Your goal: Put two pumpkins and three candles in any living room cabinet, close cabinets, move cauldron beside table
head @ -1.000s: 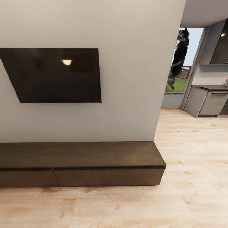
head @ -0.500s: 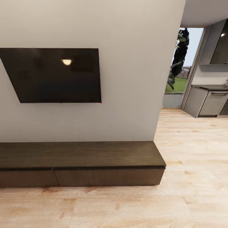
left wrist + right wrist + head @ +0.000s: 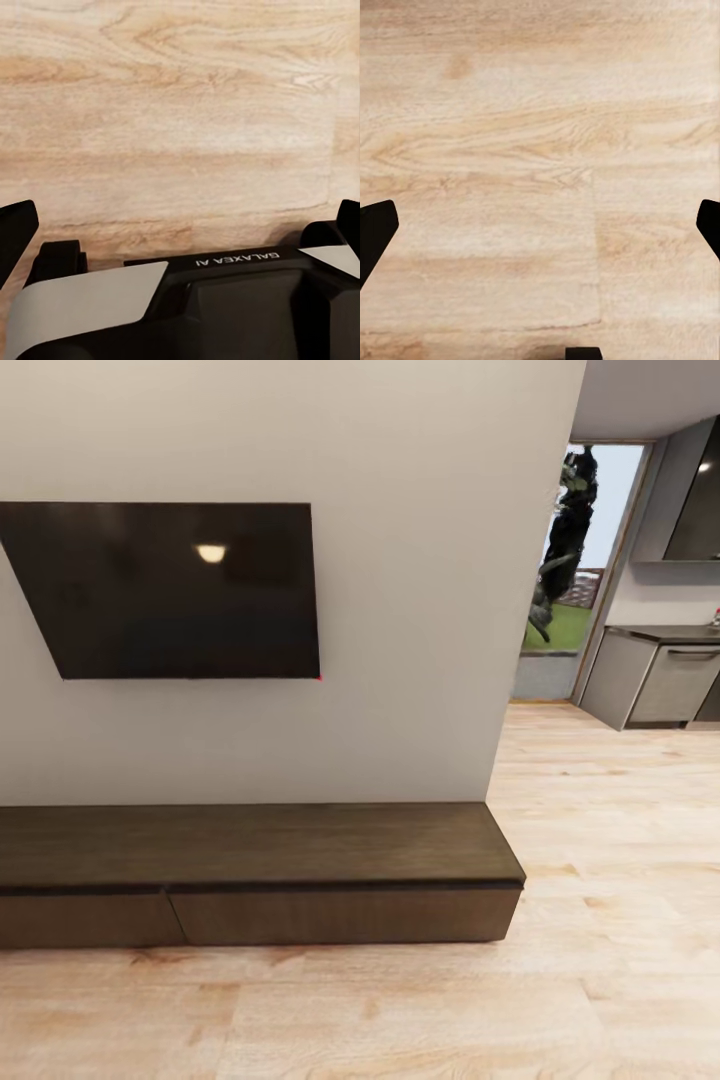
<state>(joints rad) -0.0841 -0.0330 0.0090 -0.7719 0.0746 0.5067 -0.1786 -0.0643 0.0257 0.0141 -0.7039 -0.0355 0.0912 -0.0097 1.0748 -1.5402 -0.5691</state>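
The long low dark-brown cabinet [image 3: 250,847] stands against the wall in the head view, its two visible drawer fronts [image 3: 340,917] flush and shut, its top bare. The pumpkins, candles, cauldron and table are out of view. In the left wrist view my left gripper [image 3: 180,217] is open over bare wood floor, its black fingertips [image 3: 15,229] far apart. My right gripper [image 3: 540,225] is likewise open above the floor in the right wrist view, with nothing between its fingertips [image 3: 373,229].
A dark TV [image 3: 170,590] hangs on the pale wall above the cabinet. To the right, past the wall's corner, light wood floor [image 3: 610,830] runs to a glass door [image 3: 570,570] and grey kitchen units [image 3: 665,680].
The head view has shifted slightly, so the TV and cabinet sit a little higher in the picture. Nothing in the room has moved.
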